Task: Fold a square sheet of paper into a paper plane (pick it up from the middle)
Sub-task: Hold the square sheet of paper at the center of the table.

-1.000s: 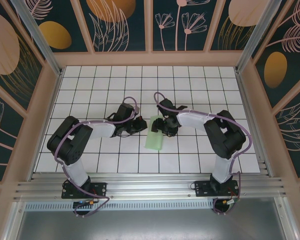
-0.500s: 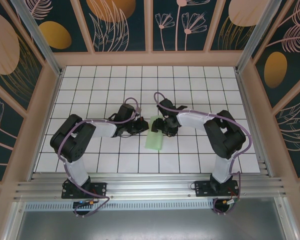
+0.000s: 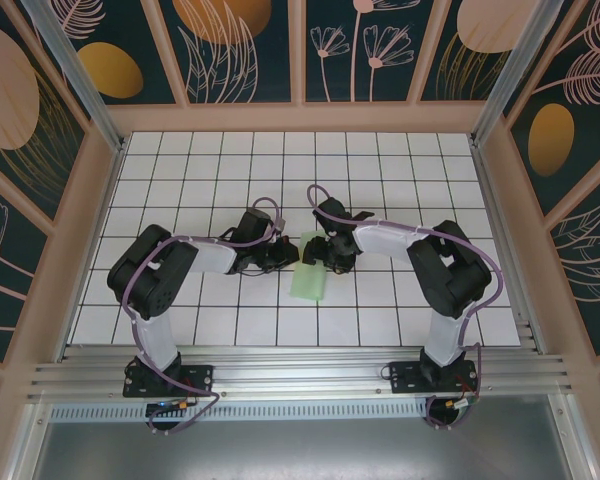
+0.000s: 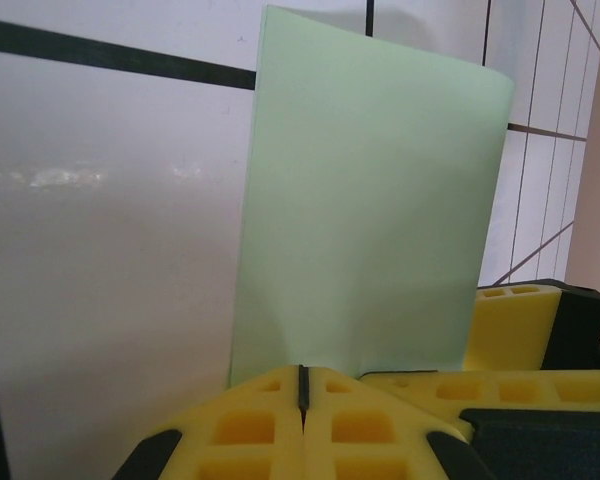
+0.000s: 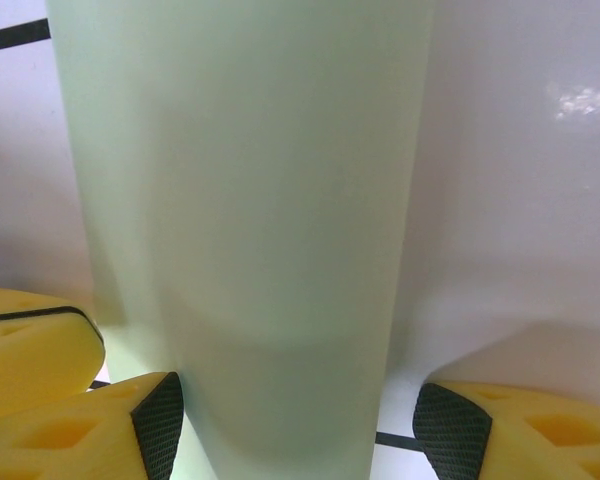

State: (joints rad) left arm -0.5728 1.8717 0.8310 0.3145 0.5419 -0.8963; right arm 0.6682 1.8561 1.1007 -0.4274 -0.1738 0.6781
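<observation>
Pale green and folded into a narrow strip, the square sheet of paper [image 3: 308, 278] lies on the white tiled worktop [image 3: 380, 180], midway between the two arms. Its near end is free and points toward the bases. Farther along, we see the left gripper [image 3: 283, 256] at the strip's left edge and the right gripper [image 3: 323, 254] at its right edge, facing each other across the far half.

From above we cannot read how either gripper's fingers stand; the wrist cameras show that. In the left wrist view the left gripper [image 4: 302, 385] has its yellow fingers pressed together along one thin seam. The paper [image 4: 370, 220] starts right at their tips and runs away over the tiles, its far edge curling up. We cannot tell whether any paper is caught in the seam.

In the right wrist view the right gripper [image 5: 300, 430] is spread wide and straddles the paper [image 5: 250, 200]. One black pad is against the strip's edge and the other is a little clear of it.
</observation>
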